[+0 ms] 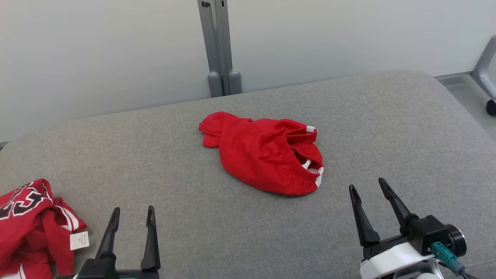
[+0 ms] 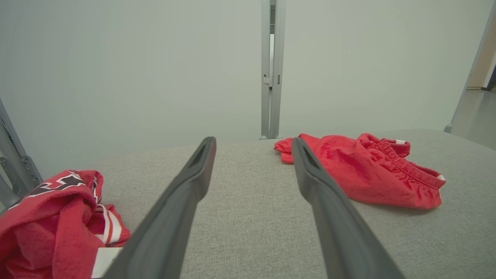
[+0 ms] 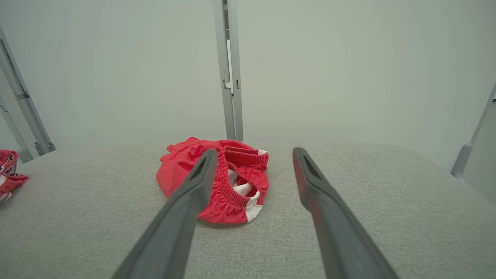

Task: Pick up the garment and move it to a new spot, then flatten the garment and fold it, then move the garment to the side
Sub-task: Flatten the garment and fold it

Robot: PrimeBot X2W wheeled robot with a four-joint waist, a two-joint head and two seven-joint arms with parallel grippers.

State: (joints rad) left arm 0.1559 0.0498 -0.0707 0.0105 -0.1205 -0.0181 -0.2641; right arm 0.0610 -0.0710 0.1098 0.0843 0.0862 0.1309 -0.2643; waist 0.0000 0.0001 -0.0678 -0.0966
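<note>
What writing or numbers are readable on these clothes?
Red jersey: big black numerals, crumpled and cut off, not readable.
White tag on it: print too small to read.
Red shorts: no text.

Crumpled red jersey (image 1: 33,226) on grey table (image 1: 232,236)

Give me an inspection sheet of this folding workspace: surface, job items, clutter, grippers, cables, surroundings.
Surface: grey padded table, lightly textured fabric.
Job's things: red shorts crumpled mid-table, waistband open on the right side, not yet flattened.
Clutter: red jersey bunched at the near left edge, white tag showing.
Grippers: left gripper open, right gripper open, both holding nothing, short of the shorts.
Cables: teal plug and lead on the right wrist.
Surroundings: pale wall, grey post behind the table, wheeled frame far right.
</note>
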